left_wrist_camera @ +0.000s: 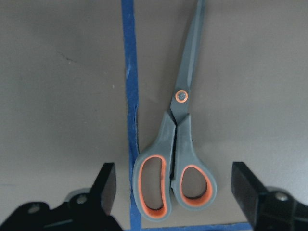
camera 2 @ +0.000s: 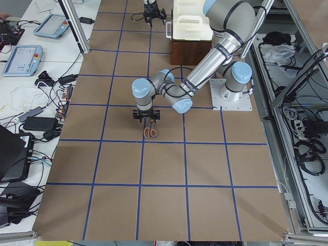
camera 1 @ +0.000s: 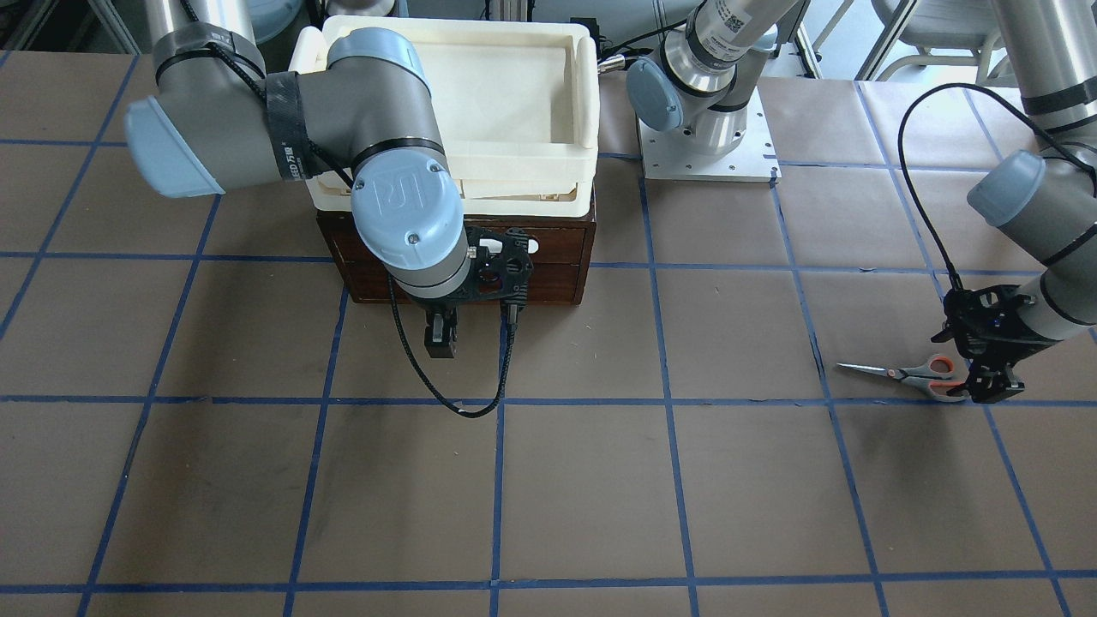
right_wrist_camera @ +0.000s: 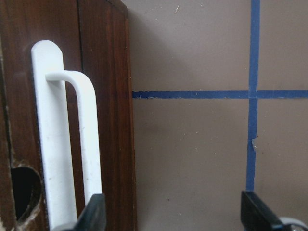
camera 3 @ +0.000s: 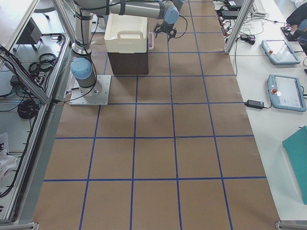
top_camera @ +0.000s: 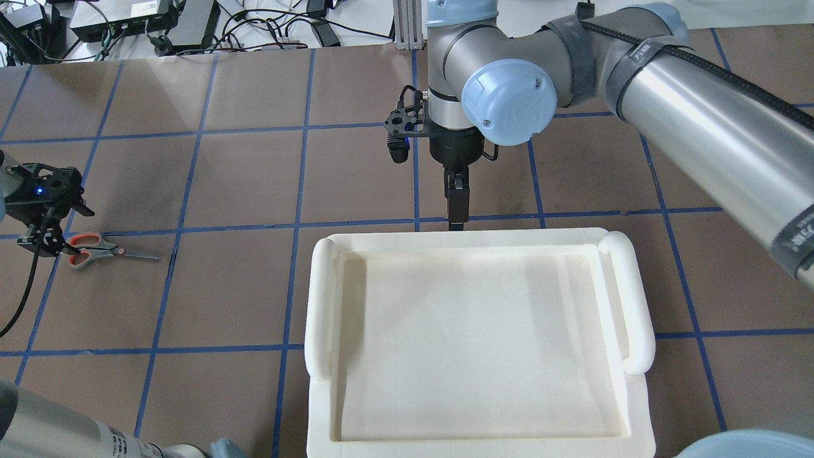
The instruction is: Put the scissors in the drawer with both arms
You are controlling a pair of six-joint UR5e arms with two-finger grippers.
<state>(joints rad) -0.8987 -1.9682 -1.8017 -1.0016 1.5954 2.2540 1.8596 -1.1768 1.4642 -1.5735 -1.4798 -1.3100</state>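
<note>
The scissors [camera 1: 917,374] lie flat and closed on the brown table, handles toward my left gripper; they also show in the overhead view [top_camera: 95,247] and the left wrist view [left_wrist_camera: 178,159]. My left gripper [left_wrist_camera: 173,180] is open, low over the table, its fingers [left_wrist_camera: 107,185] standing either side of the orange-lined handles without touching them. The dark brown drawer [camera 1: 548,274] is shut. Its white bar handle [right_wrist_camera: 89,134] shows in the right wrist view. My right gripper [right_wrist_camera: 173,214] is open in front of the drawer, one finger [right_wrist_camera: 95,211] next to the handle.
A cream-white plastic tray [camera 1: 583,103] sits on top of the drawer cabinet and hides it in the overhead view [top_camera: 324,305]. The left arm's base plate [camera 1: 707,158] stands beside the cabinet. Blue tape lines grid the table.
</note>
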